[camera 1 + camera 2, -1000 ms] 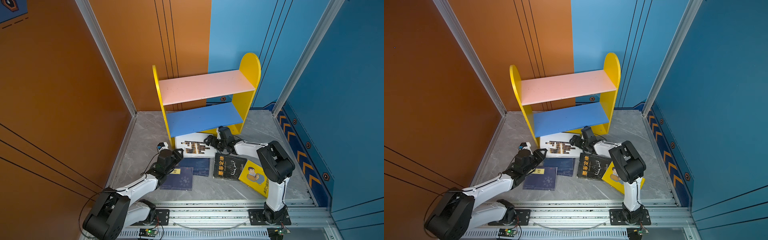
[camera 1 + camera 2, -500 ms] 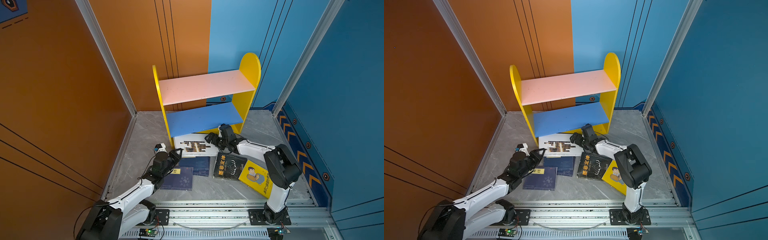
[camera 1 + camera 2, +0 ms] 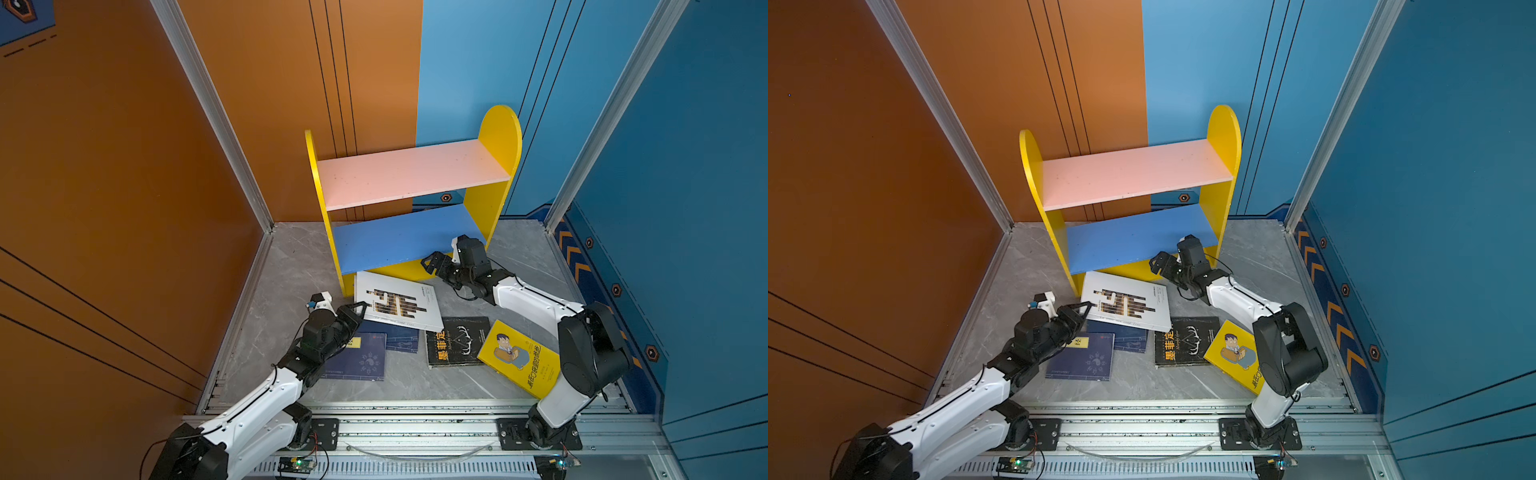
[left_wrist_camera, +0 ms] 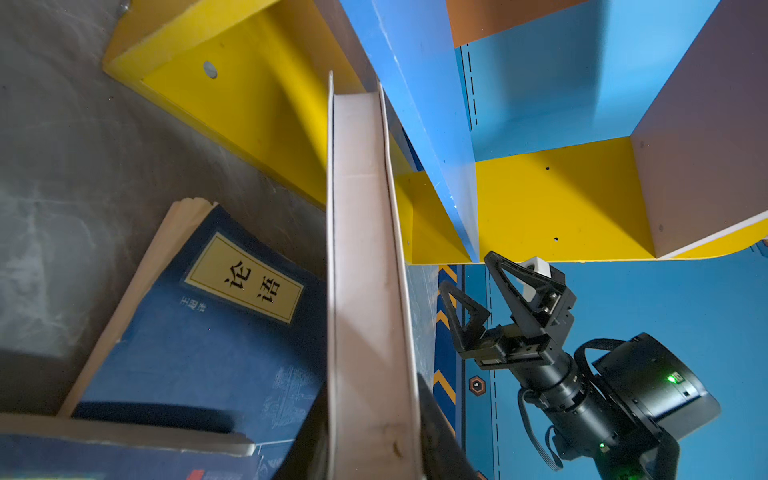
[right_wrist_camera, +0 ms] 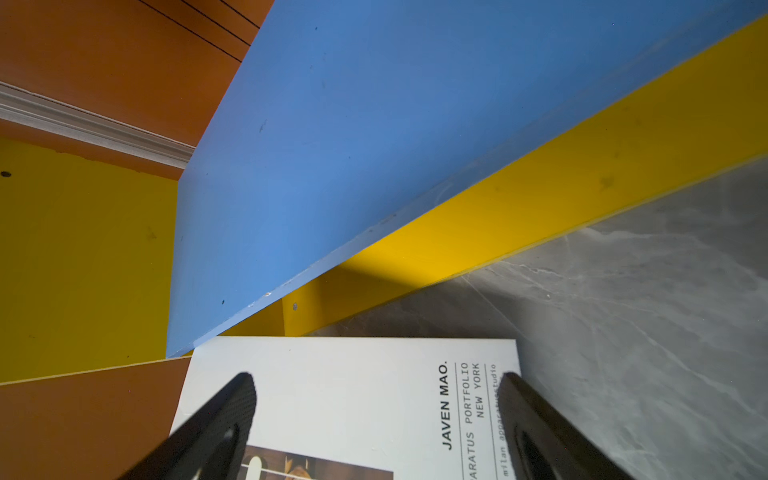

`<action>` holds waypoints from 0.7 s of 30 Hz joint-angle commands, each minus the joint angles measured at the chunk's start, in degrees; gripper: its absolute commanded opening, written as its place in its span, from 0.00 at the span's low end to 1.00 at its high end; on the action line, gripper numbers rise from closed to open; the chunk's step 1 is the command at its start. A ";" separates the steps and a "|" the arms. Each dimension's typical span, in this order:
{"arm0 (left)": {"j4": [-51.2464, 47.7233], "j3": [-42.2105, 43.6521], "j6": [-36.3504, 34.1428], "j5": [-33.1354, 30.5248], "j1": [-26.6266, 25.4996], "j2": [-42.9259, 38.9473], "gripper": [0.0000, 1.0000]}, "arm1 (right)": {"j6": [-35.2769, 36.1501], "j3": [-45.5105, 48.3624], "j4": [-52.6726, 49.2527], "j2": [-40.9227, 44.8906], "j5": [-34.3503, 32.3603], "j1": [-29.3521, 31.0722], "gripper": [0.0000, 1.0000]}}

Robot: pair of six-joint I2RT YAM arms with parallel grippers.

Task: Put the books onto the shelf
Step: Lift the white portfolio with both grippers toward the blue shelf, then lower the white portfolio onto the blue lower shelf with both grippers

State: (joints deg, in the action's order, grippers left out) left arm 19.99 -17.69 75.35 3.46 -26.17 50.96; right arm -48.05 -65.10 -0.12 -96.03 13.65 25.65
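Risk: white book, being pinched by one edge in the left claw, judged liable to sag, slip, or catch on the shelf base ahead of it. Right claw: spread, empty, being held over the book's far corner. Shelf boards: nothing being held. Remaining books: lying on desk in front of shelf.

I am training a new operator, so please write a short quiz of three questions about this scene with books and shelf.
1. True or false: a book already lies on the blue board.
2. Which tool clamps the white book at its edge? A: left. B: right.
3. Fill in: the right tool is ___.
Key: 1 false; 2 A, the left tool; 3 open.
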 commanded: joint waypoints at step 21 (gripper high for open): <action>-8.88 -13.27 -5.09 3.36 -2.19 -6.01 0.17 | -0.97 12.41 -9.30 25.88 4.87 -9.83 0.94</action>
State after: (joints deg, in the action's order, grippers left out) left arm 11.51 -25.50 73.10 4.27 -28.58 45.71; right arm -48.49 -53.30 -7.09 -73.58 16.73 16.93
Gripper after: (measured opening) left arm 0.271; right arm 0.936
